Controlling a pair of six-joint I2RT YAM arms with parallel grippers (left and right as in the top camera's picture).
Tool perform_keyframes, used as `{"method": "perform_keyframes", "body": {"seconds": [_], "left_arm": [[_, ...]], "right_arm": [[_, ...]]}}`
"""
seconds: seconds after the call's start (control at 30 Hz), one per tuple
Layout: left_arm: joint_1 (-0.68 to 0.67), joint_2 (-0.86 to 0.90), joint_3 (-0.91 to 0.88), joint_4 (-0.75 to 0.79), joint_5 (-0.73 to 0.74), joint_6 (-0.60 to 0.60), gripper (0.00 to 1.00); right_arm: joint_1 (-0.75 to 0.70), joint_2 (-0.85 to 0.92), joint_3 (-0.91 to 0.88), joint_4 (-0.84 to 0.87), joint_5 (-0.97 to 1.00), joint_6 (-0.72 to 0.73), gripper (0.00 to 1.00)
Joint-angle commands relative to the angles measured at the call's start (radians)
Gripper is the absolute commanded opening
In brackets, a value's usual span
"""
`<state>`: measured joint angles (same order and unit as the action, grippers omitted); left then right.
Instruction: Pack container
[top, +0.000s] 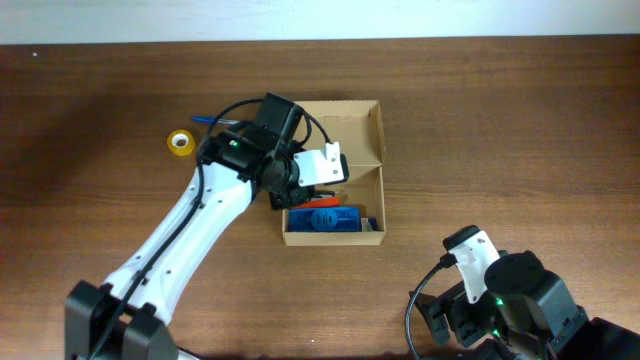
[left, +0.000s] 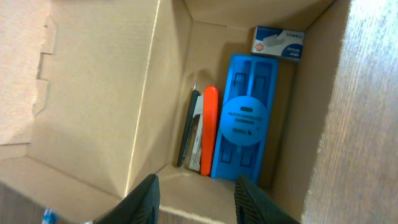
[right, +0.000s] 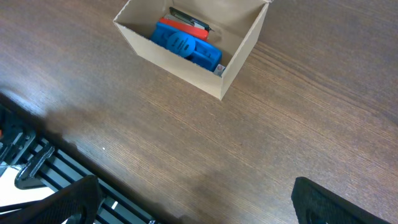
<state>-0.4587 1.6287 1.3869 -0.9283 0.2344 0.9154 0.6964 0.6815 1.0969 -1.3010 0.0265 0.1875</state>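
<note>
White arm links (top: 190, 225), black joints (top: 275, 120) with green lights (top: 237, 143), looping black cables (top: 228, 106), matte black fingers (left: 144, 198)

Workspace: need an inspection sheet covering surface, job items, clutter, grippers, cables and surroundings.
Surface: brown wood-grain table.
Job's things: container open, flap up; inside lie a blue plastic item, an orange-edged tool and a small printed box.
Clutter: yellow tape roll and blue pen outside the container, beside the left arm.
Grippers: left gripper above the container's opening, jaws apart, empty; right gripper wide open, empty, over bare table.
Cables: black cable looped on the left arm.
Surroundings: black slotted frame beyond the table edge.
</note>
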Motion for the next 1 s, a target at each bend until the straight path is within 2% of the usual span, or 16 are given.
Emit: {"method": "perform_keyframes", "body": {"seconds": [0.0,0.37,0.53,0.6,0.67,0.73,0.8,0.83,0.97], "left_arm": [[0.002,-0.057,0.017,-0.014,0.012,-0.015,0.38],[0.003,-0.079,0.017,-0.053,0.012,-0.041,0.38],[0.003,-0.134,0.04,-0.053,0.011,-0.108,0.38],[0.003,-0.197,0.045,-0.053,-0.042,-0.128,0.38],[0.003,-0.246,0.045,-0.063,-0.159,-0.208,0.38],[0.005,-0.275,0.045,-0.1,-0.188,-0.21,0.37],[0.045,-0.307,0.045,-0.132,-0.201,-0.239,0.31],[0.078,-0.319,0.045,-0.148,-0.201,-0.239,0.31],[0.333,-0.332,0.045,-0.184,-0.169,-0.242,0.32]], "right_arm": [[0.002,-0.008,0.008,0.005,0.012,0.012,0.99],[0.002,-0.008,0.008,0.005,0.012,0.012,0.99],[0.002,-0.008,0.008,0.004,0.012,0.012,0.99],[0.002,-0.008,0.008,0.004,0.012,0.012,0.99],[0.002,-0.008,0.008,0.005,0.012,0.012,0.99],[0.002,-0.008,0.008,0.005,0.012,0.012,0.99],[0.002,-0.008,0.008,0.005,0.012,0.012,0.99],[0.002,-0.008,0.008,0.005,0.012,0.012,0.99],[0.002,-0.008,0.008,0.005,0.012,0.012,0.99]]}}
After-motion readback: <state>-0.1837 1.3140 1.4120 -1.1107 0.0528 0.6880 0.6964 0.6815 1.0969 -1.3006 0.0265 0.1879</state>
